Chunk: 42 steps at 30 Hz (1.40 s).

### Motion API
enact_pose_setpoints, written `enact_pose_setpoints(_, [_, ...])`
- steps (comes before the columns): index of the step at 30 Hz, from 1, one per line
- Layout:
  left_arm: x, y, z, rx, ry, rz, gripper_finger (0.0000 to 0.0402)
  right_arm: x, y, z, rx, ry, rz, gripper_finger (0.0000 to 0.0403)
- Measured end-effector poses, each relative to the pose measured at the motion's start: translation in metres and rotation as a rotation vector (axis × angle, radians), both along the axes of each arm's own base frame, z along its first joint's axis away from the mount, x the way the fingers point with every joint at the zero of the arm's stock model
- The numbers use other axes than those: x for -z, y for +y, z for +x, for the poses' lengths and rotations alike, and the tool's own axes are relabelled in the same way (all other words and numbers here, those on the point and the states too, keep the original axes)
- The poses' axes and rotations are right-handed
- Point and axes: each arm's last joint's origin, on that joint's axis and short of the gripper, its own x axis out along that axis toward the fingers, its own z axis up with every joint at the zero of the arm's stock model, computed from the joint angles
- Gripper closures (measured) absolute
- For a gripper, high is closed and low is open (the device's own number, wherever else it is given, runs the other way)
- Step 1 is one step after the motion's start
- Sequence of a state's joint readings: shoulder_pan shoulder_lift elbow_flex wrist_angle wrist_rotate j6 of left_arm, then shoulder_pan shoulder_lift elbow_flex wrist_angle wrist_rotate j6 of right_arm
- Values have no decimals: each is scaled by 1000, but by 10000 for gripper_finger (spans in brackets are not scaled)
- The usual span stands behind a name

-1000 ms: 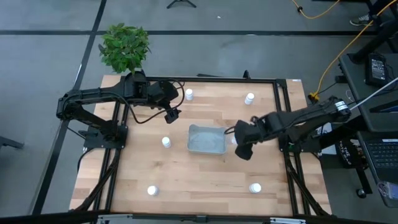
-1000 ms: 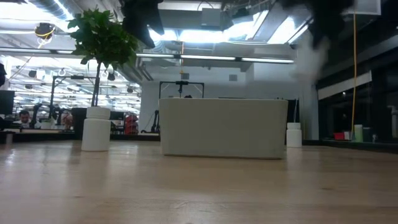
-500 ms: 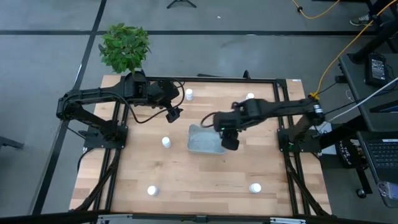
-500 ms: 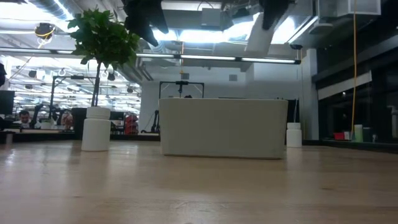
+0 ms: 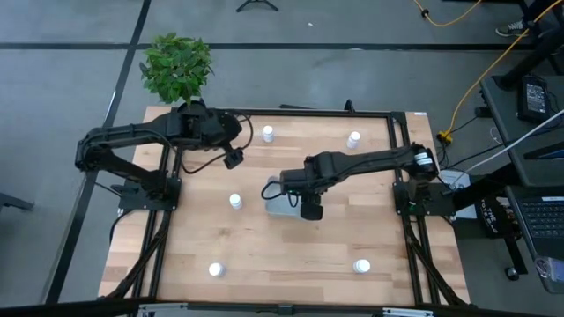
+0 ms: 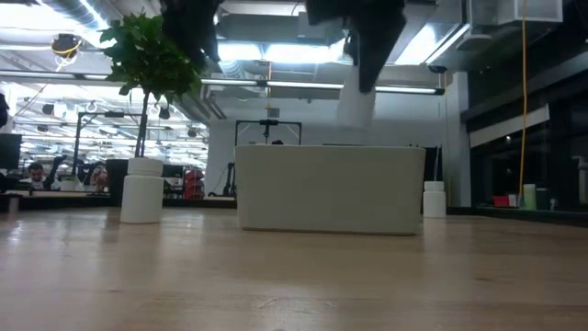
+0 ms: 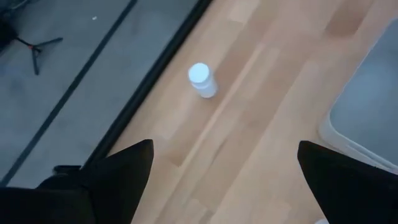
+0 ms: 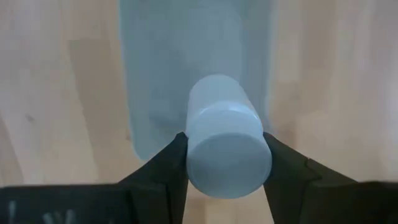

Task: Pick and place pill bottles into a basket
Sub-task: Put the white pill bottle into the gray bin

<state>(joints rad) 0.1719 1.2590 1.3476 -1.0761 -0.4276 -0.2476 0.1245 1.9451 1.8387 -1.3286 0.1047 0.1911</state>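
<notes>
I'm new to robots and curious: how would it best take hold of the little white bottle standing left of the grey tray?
Judging by its upright pose, come straight down on the bottle and pinch its round sides just below the cap; bare table surrounds it.

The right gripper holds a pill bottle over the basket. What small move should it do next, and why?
Probably lower a little, then open. The right gripper is shut on a pill bottle directly above the grey-blue basket, but the low view shows the bottle hanging well above the basket's rim, so dropping it now may bounce it out.
</notes>
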Motion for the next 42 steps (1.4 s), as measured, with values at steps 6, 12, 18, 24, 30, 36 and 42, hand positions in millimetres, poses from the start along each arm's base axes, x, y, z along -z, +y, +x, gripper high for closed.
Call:
enact_pose_setpoints(6, [-14,-3,-18,-40,-92,1,11,39,-9,-3,26,68,19,248])
enact_pose_setpoints(12, [-23,-5,-31,-69,-152,13,11,71,-20,-9,59,112,45,248])
enact_pose_setpoints(18, [-23,-8,-29,-59,-146,34,11,84,-33,-9,94,95,59,248])
enact_pose_setpoints(24, [-21,-12,-23,-25,-128,38,11,94,-47,-10,131,84,86,248])
enact_pose_setpoints(30, [-21,-16,-23,-18,-127,53,11,101,-53,-15,156,113,113,222])
enact_pose_setpoints(36, [-21,-16,-23,-18,-127,53,11,95,-53,-10,161,85,118,153])
enact_pose_setpoints(42, [-21,-16,-23,-14,-124,55,11,74,-52,-1,164,37,137,120])
